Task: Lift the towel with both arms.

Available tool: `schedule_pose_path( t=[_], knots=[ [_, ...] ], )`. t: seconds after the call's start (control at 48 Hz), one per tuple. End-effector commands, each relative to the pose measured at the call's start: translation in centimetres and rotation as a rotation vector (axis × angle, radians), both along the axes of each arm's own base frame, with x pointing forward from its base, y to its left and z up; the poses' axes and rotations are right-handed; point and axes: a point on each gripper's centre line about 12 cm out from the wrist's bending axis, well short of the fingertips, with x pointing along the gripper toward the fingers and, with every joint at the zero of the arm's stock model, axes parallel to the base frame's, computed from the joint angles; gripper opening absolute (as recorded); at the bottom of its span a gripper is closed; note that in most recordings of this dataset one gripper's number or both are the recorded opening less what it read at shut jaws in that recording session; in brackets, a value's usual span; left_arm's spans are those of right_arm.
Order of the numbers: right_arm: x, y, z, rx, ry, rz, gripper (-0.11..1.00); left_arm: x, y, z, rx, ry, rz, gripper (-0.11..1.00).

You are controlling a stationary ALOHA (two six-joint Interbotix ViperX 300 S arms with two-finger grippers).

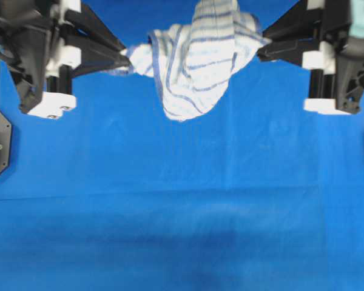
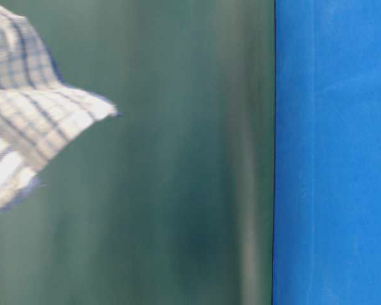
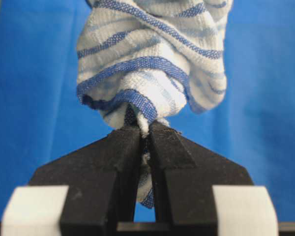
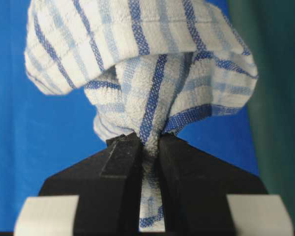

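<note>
I saw the striped towel (image 1: 194, 60) hanging clear above the blue table cloth (image 1: 182, 212), bunched and sagging in the middle between my two arms. The left gripper (image 3: 144, 129) was pinched tight on one gathered end, and the right gripper (image 4: 148, 140) was clamped on the other end, fabric squeezed between its jaws.

The small soft white towel with thin blue and grey stripes (image 1: 191, 60) hangs between the two pincers, above the plain blue table cloth (image 1: 182, 230). The left black wedge-shaped gripper (image 1: 126, 54) pinches its left end; the right black wedge-shaped gripper (image 1: 262, 43) pinches its right end. The towel's middle sags below both tips.
</note>
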Motion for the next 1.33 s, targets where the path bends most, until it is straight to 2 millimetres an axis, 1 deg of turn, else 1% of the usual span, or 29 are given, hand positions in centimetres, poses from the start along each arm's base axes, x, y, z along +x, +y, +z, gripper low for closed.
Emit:
schedule_pose_path(
  t=[0.0, 0.125, 0.417, 0.437, 0.458, 0.479, 0.521, 0.562, 0.604, 0.646, 0.687, 0.708, 0.75, 0.792, 0.833, 0.875, 0.958, 1.062, 1.166, 1.312],
  knots=[
    [-0.8, 0.3, 2.1, -0.001, -0.057, 0.012, 0.13, -0.9, 0.0, 2.4, 0.007, -0.064, 0.005, 0.02],
    [-0.7, 0.6, 2.1, -0.007, -0.054, 0.028, 0.13, -0.9, 0.0, 2.2, 0.007, -0.061, 0.005, 0.02],
    [-0.5, 0.7, 2.0, -0.007, -0.053, 0.031, 0.14, -0.5, -0.1, 2.0, 0.032, -0.058, -0.015, 0.03],
    [-0.5, 0.7, 1.9, -0.006, -0.052, 0.03, 0.16, -0.5, -0.3, 2.0, 0.038, -0.059, -0.023, 0.03],
    [-0.5, 0.7, 1.9, -0.004, -0.053, 0.029, 0.2, -0.6, -0.4, 2.1, 0.045, -0.063, -0.029, 0.03],
    [-0.5, 0.7, 2.0, -0.003, -0.054, 0.029, 0.25, -0.6, -0.4, 2.1, 0.046, -0.064, -0.032, 0.03],
    [-0.4, 0.7, 1.8, -0.006, -0.05, 0.028, 0.4, -0.5, -0.5, 2.2, 0.052, -0.07, -0.04, 0.07],
    [-0.3, 0.7, 1.8, -0.007, -0.049, 0.03, 0.51, -0.5, -0.6, 2.2, 0.055, -0.073, -0.044, 0.15],
    [-0.3, 0.7, 1.8, -0.007, -0.046, 0.029, 0.61, -0.6, -0.7, 2.3, 0.056, -0.082, -0.046, 0.27],
    [-0.3, 0.7, 1.7, -0.009, -0.045, 0.028, 0.68, -0.6, -0.7, 2.3, 0.056, -0.084, -0.045, 0.39],
    [-0.3, 0.7, 1.7, -0.007, -0.042, 0.027, 0.7, -0.7, -0.7, 2.3, 0.056, -0.086, -0.045, 0.52],
    [-0.3, 0.7, 1.7, -0.006, -0.042, 0.026, 0.7, -0.7, -0.7, 2.3, 0.057, -0.085, -0.046, 0.6],
    [-0.3, 0.7, 1.7, -0.006, -0.042, 0.026, 0.67, -0.7, -0.7, 2.2, 0.057, -0.084, -0.046, 0.71],
    [-0.3, 0.7, 1.7, -0.005, -0.043, 0.025, 0.67, -0.7, -0.7, 2.2, 0.057, -0.084, -0.046, 0.81],
    [-0.3, 0.7, 1.7, -0.005, -0.043, 0.025, 0.68, -0.7, -0.7, 2.3, 0.057, -0.085, -0.046, 0.88],
    [-0.3, 0.7, 1.7, -0.004, -0.043, 0.024, 0.68, -0.7, -0.7, 2.2, 0.059, -0.084, -0.047, 0.89],
    [-0.3, 0.7, 1.6, -0.002, -0.042, 0.024, 0.68, -0.7, -0.7, 2.1, 0.057, -0.079, -0.046, 0.85],
    [-0.2, 0.7, 1.3, 0.001, -0.033, 0.024, 0.68, -0.7, -0.8, 1.6, 0.054, -0.067, -0.049, 0.86],
    [-0.1, 0.7, 0.2, 0.003, -0.007, 0.025, 0.68, -0.5, -0.8, 0.2, 0.047, -0.035, -0.048, 0.86],
    [0.3, 0.8, -2.1, 0.02, 0.032, 0.015, 0.68, 0.3, -0.7, -3.0, 0.039, 0.015, -0.048, 0.86]
  ],
)
